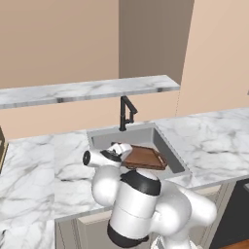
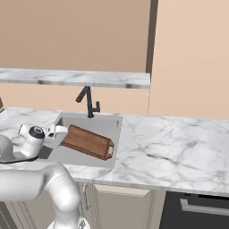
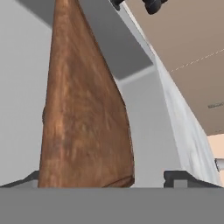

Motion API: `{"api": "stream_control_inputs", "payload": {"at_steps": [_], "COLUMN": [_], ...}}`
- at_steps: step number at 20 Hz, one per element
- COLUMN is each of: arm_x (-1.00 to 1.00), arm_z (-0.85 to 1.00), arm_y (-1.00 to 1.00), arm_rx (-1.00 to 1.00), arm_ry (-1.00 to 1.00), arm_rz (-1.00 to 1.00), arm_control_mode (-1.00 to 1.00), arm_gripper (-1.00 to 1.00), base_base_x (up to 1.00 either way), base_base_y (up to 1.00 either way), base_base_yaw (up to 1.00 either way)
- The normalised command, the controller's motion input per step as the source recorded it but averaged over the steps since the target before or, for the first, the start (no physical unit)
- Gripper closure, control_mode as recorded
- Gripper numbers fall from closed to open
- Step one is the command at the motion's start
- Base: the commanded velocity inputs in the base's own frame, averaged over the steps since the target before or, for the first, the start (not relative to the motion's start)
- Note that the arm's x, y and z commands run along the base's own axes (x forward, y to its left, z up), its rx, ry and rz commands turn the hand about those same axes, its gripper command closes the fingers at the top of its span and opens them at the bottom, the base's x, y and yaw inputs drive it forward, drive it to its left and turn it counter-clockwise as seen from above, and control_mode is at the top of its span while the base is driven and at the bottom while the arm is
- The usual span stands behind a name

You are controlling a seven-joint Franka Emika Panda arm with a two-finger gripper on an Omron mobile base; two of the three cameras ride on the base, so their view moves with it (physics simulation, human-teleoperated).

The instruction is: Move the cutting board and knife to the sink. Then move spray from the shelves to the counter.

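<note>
The dark brown cutting board (image 1: 146, 156) (image 2: 87, 141) lies tilted inside the grey sink (image 1: 146, 136) (image 2: 94, 123), below the black faucet (image 1: 125, 113) (image 2: 88, 102). My gripper (image 1: 119, 148) (image 2: 58, 130) is low in the basin at the board's left end. In the hand view the cutting board (image 3: 83, 109) stretches away between my gripper's (image 3: 103, 179) tips, which stand wide apart and open, with a gap at the right fingertip (image 3: 179, 177). The grey marble-veined shelves (image 1: 87, 91) (image 2: 76, 78) run along the wall above. The knife and the spray are out of view.
White marble counter (image 1: 209, 136) (image 2: 170, 143) spreads on both sides of the sink. A dark appliance front (image 2: 197, 208) sits under the counter at the right. The beige wall stands close behind the faucet.
</note>
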Motion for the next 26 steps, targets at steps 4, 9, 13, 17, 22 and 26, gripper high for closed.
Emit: {"api": "stream_control_inputs", "payload": {"at_steps": [4, 9, 13, 17, 22, 26], "arm_x": [0.00, 0.01, 0.00, 0.00, 0.00, 0.04], "arm_z": [0.04, 0.17, 0.20, -0.02, -0.16, -0.11], "arm_y": [0.30, 0.31, 0.32, 0.19, 0.05, -0.01], "arm_rx": [0.17, 0.21, 0.16, 0.11, 0.16, 0.19], "arm_ry": [-0.02, 0.00, 0.00, 0.00, 0.00, 0.00], "arm_rz": [0.00, 0.00, 0.00, 0.00, 0.01, 0.00], "arm_control_mode": [-1.00, -1.00, -1.00, -1.00, -1.00, -1.00], "arm_gripper": [-1.00, -1.00, -1.00, -1.00, -1.00, -1.00], "base_base_x": [0.00, 0.00, 0.00, 0.00, 0.00, 0.00], "base_base_y": [0.00, 0.00, 0.00, 0.00, 0.00, 0.00], "base_base_yaw": [0.00, 0.00, 0.00, 0.00, 0.00, 0.00]}}
